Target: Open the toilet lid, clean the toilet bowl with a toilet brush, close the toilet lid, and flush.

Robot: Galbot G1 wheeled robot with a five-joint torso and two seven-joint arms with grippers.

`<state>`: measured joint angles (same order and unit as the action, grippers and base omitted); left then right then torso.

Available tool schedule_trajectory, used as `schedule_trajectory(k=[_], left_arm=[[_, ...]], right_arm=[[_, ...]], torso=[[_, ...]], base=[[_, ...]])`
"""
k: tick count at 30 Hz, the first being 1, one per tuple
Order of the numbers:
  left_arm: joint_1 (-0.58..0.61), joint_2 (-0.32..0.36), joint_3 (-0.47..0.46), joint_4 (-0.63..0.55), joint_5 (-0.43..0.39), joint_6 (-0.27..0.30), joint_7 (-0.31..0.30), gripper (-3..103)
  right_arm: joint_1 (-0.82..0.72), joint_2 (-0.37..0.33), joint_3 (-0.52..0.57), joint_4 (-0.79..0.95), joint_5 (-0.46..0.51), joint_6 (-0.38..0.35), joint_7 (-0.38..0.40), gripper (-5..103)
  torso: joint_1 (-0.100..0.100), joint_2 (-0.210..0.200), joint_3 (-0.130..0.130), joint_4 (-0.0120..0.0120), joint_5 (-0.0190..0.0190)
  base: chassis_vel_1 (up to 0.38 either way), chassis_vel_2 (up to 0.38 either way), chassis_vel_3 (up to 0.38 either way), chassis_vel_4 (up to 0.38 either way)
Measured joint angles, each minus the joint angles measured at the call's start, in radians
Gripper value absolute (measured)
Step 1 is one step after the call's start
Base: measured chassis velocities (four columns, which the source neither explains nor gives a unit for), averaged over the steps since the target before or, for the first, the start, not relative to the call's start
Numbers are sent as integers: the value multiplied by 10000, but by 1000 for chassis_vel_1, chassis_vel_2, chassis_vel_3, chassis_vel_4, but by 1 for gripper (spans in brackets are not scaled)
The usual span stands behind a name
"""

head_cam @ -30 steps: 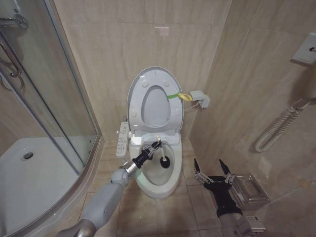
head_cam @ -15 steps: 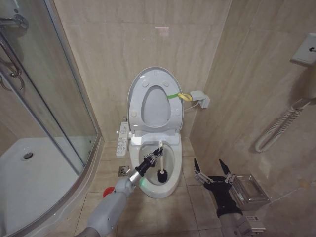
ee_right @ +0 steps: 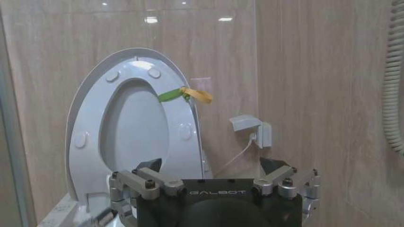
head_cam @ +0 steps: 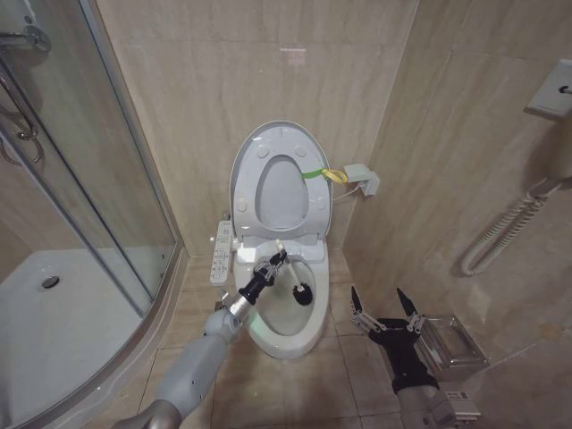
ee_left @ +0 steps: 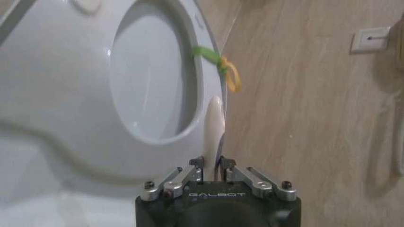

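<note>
A curved glass shower door [head_cam: 89, 179] with a metal frame stands at the left edge of the room, smooth and see-through. Just right of it, on the bowl's left side, sits a slim white button panel [head_cam: 222, 250].

The left pincer [head_cam: 265, 271] reaches in over the left rim of the toilet bowl [head_cam: 288, 335], clamped tight on the thin white handle of the toilet brush [head_cam: 290, 282]. The left wrist view shows the handle [ee_left: 213, 123] pinched between the narrow fingers, its rounded end sticking up past them. The grip sits high on the stick, likely so the dark, bristly round head can angle down into the bowl toward its right inner wall while the pincer stays above the rim. The bowl itself is glossy white ceramic, long and oval.

The toilet lid [head_cam: 281, 183] stands raised against the tiled back wall, together with the ring seat, which keeps the bowl open for scrubbing. It is shiny moulded plastic, oval, with a yellow-green strap loop [head_cam: 323, 173] at its right edge, apparently there as something to pull on.

The right pincer [head_cam: 386, 313] waits low over the floor tiles beside the bowl's right side, fingers spread wide and holding nothing. A coiled hose [head_cam: 500, 232] hangs on the beige tiled wall at far right.
</note>
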<state>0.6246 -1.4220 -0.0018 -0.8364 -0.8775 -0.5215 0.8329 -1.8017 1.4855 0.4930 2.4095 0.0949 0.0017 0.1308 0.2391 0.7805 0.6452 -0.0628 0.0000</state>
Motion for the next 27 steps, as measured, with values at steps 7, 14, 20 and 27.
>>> schedule_trajectory(k=[7, 14, 20, 27], left_arm=[[527, 10, -329, 310, 247, -110, 255, 16], [768, 994, -537, -634, 165, -57, 223, 16], [1091, 1401, -593, -2125, 951, -155, -3, 16], [1314, 1532, -695, -2529, 1674, -552, -11, 16]], right_arm=[[0, 0, 0, 0, 0, 0, 0, 100], [0, 0, 0, 0, 0, 0, 0, 100], [0, 0, 0, 0, 0, 0, 0, 100], [0, 0, 0, 0, 0, 0, 0, 100]], torso=[[-1, 0, -1, -2, -2], [0, -1, 0, 0, -1], [-1, -1, -1, -3, -2], [0, -1, 0, -2, -1]], base=[[0, 0, 0, 0], [0, 0, 0, 0], [0, 0, 0, 0], [0, 0, 0, 0]])
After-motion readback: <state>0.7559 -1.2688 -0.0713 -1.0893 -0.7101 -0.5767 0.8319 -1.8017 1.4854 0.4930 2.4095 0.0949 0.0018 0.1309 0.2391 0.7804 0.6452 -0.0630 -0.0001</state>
